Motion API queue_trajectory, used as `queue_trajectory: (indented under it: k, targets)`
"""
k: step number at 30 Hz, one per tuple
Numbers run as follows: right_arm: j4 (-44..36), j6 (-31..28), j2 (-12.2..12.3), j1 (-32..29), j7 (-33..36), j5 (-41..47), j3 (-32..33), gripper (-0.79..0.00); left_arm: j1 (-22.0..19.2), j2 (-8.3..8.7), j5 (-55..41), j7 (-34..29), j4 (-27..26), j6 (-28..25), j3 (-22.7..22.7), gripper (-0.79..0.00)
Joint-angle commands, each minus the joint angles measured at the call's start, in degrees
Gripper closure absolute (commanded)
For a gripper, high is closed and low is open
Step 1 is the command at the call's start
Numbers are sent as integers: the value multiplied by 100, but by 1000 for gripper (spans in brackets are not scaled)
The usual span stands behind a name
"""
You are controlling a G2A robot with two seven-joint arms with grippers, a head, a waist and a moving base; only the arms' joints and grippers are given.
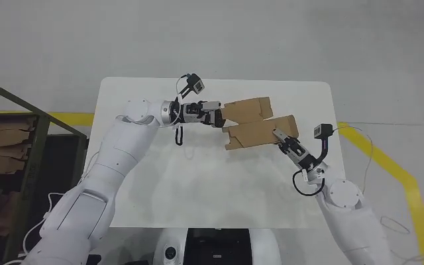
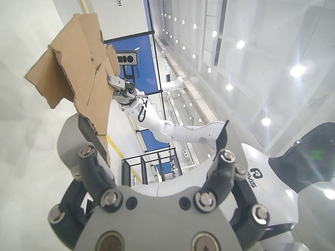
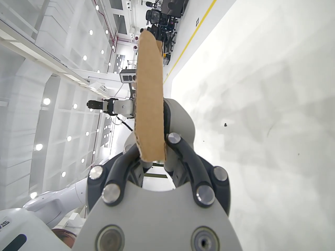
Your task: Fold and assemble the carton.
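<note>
A flat brown corrugated carton (image 1: 255,122) is held above the white table (image 1: 199,192), its panels partly spread. My right gripper (image 1: 281,137) is shut on the carton's right end; in the right wrist view the carton (image 3: 149,92) stands edge-on between the fingers of the gripper (image 3: 151,142). At the carton's other end is my left gripper (image 1: 218,118). In the left wrist view that gripper (image 2: 154,124) is open wide, and the carton (image 2: 78,74) rests against one finger (image 2: 86,131) only. The right gripper (image 2: 117,84) also shows there, pinching the carton's far end.
A dark rack (image 1: 20,139) with stacked flat cardboard stands off the table's left side. Yellow floor lines (image 1: 384,165) run past both sides. The table's near half is bare.
</note>
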Motion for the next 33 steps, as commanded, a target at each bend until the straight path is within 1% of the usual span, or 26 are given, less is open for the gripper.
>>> queue_trajectory:
  k: [1,10,24,28,29,32,33]
  targets:
    - [-20,5,-2,-13,-10,-25,9,0,-4,0,22,25,16,-17,-16,-785]
    - [-195,-17,-28,-28,35,11,-53,0,14,-20,129,128,78,12,17,-785]
    - [-252,-6,-54,-40,-8,-121,-85,0,27,-40,165,187,59,3,-1,-785]
    - [-270,-8,-61,-48,-4,-122,-84,0,27,-49,191,219,68,14,8,-680]
    - [-271,-6,-63,-48,-4,-123,-83,0,24,-52,210,229,70,14,13,-628]
    - [-274,-1,-68,-52,-20,-127,-79,0,10,-55,282,260,75,16,22,-508]
    - [-274,1,-70,-54,-33,-126,-74,0,2,-54,332,284,83,22,24,-453]
